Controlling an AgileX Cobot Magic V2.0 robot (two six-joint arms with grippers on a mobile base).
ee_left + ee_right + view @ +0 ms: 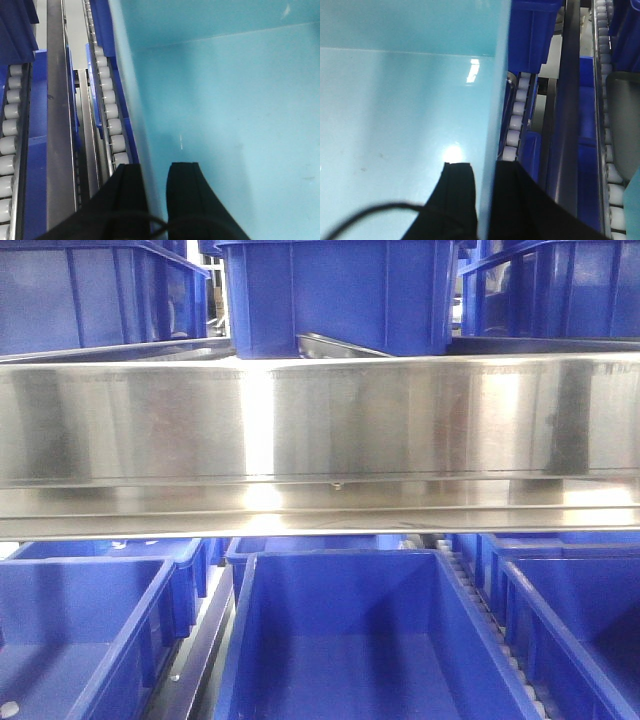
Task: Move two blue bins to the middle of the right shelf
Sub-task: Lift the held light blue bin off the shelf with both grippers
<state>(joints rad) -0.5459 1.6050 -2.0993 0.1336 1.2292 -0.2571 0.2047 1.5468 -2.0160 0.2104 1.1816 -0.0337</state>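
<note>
The pale bin (235, 115) fills the left wrist view from 12 round to 5 o'clock, its floor bare and glossy. Its side wall runs down from 11 to 6 o'clock. There the left gripper (154, 175) is clamped on it, one black finger inside and one outside.

The right wrist shows the mirror of that. Pale floor spreads from 9 to 12 o'clock, the wall drops to 6, and the right gripper (484, 170) pinches it the same way (one bin or two nested, I cannot tell).

Just outside the walls lie roller tracks (107, 100) with dark bins (535, 30) by them, at 9 o'clock for the left arm and 3 for the right. The front camera faces a steel beam (320, 420) across the middle, with dark bins above at 12 and below at 6.
</note>
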